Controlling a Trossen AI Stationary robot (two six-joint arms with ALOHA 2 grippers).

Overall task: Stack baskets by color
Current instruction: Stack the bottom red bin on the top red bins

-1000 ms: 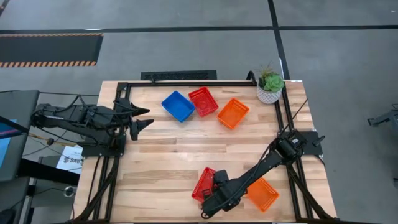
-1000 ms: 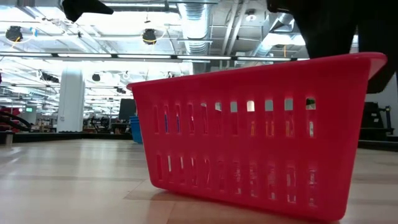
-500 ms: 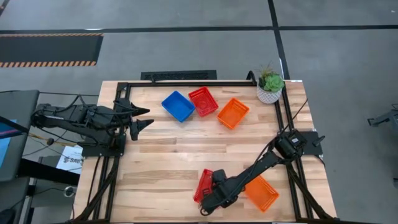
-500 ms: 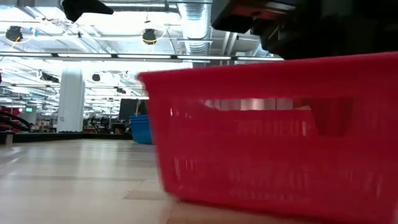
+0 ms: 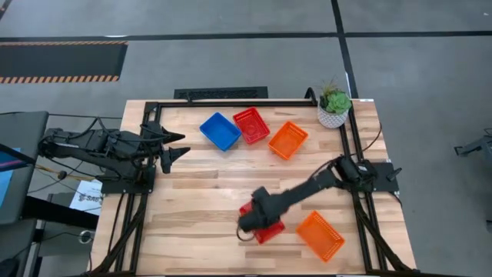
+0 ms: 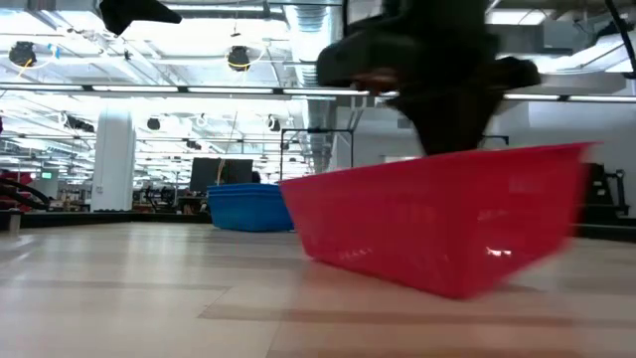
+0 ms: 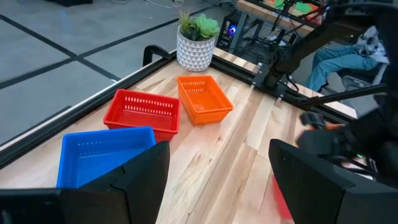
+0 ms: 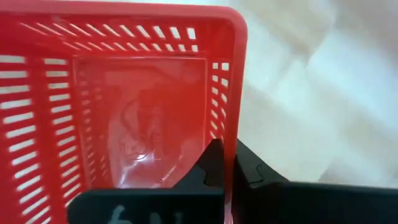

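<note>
A red basket (image 5: 265, 229) sits near the table's near edge, half hidden under my right gripper (image 5: 247, 223), which is shut on it. The low view shows this basket (image 6: 437, 229) tilted. An orange basket (image 5: 320, 235) lies flat to its right. At the far side a blue basket (image 5: 220, 131), a red basket (image 5: 251, 125) and an orange basket (image 5: 288, 140) stand in a row on their bottoms. My left gripper (image 5: 178, 146) waits open above the table's left side, holding nothing. My right gripper pinches one side wall of the red basket at its rim (image 8: 231, 134), close to a corner. One finger (image 8: 208, 169) is inside the basket and the other (image 8: 250, 167) outside. The fingers come from above, pointing steeply down. The basket hangs tilted, one bottom corner (image 6: 449, 292) low by the tabletop.
A white pot with a green plant (image 5: 334, 106) stands at the far right corner. A black frame (image 5: 231, 104) runs along the table's far edge and sides. Bare wood (image 5: 207, 192) lies between the far row and the near baskets.
My right gripper has swung from the near edge toward the far edge and a little left, rolling as it went. The red basket has gone with it, turned about, moved off from the near edge and tipped up on one side. The orange basket beside it now lies uncovered.
</note>
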